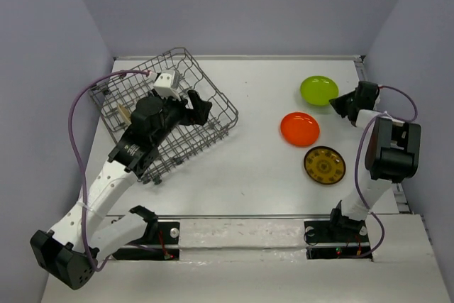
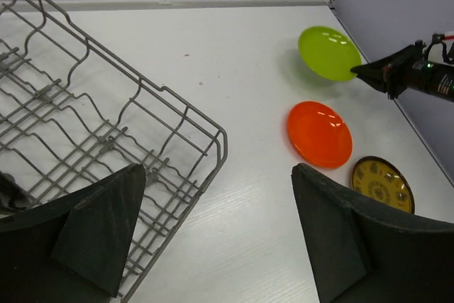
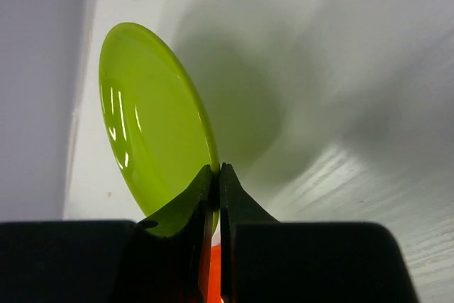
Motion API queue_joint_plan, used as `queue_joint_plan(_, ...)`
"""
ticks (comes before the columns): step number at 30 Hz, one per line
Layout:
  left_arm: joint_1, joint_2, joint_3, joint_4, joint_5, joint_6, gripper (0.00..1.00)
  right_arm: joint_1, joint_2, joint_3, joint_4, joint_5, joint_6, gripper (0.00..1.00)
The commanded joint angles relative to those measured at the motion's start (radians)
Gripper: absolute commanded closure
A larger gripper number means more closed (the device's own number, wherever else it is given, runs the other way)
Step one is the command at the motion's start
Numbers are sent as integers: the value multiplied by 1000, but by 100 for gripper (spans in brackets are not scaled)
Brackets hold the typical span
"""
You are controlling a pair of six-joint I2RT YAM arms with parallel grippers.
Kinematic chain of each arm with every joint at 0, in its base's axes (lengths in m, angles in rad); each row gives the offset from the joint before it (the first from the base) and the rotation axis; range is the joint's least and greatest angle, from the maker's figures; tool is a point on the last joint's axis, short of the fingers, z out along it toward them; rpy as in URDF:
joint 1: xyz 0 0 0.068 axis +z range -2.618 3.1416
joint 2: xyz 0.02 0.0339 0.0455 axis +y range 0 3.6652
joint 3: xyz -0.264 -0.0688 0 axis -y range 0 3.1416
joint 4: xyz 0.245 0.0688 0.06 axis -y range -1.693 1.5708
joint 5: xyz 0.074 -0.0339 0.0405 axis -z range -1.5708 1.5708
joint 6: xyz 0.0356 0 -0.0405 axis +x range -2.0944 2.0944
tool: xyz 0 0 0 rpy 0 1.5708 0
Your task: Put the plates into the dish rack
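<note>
The grey wire dish rack [image 1: 213,97] sits at the far left, also in the left wrist view [image 2: 106,125]. My left gripper [image 1: 197,104] hovers over its right side, open and empty [image 2: 213,246]. Three plates show on the right: lime green [image 1: 318,89], orange [image 1: 299,128] and yellow-brown patterned [image 1: 324,165]. My right gripper [image 1: 342,104] is shut on the rim of the lime green plate [image 3: 152,125], which is tilted up off the table. The orange plate [image 2: 319,134] and patterned plate [image 2: 381,184] lie flat. The black and cream plates are not visible.
A small wooden piece [image 1: 167,81] sits at the rack's left side. The purple cable [image 1: 78,133] loops left of the rack. Grey walls close in on both sides and the back.
</note>
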Motion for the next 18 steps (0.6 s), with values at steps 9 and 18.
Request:
queue_joint_plan(9, 99, 129, -11, 184, 384, -171, 14, 206, -311, -96, 276, -201, -27, 93)
queue_joint_plan(18, 108, 247, 35, 187, 374, -251, 15, 480, -250, -83, 482, -455, 44, 93)
